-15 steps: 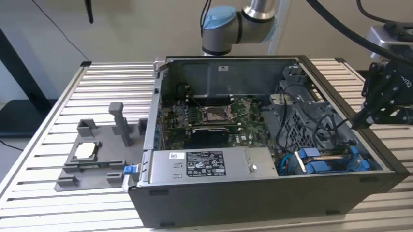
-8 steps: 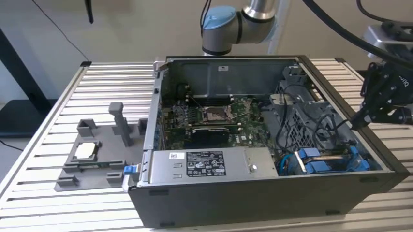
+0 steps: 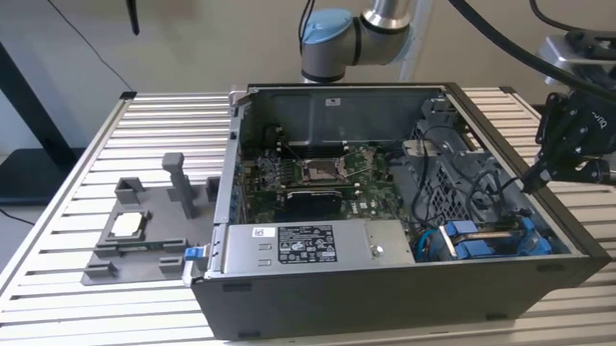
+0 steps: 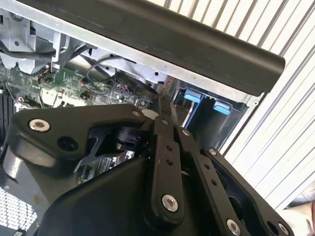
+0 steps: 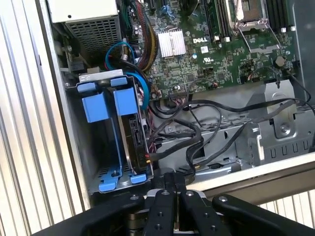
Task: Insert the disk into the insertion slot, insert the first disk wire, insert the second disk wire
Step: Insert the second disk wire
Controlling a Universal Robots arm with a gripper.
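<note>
The disk (image 5: 134, 140) sits seated in the insertion slot (image 5: 101, 147) inside the computer case (image 3: 385, 303). The tool (image 5: 171, 177), fingers together, hovers beside loose black wires (image 5: 197, 142). The wire step seems at hand: align the plug squarely with the disk's edge and press gently.

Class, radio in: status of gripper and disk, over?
Gripper over case edge, jaws look shut. Disk sits in insertion slot. Loose black cables beside it.

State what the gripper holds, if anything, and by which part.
It cannot be told: the gripper is shut beside the black cables, with nothing plainly between its tips.
</note>
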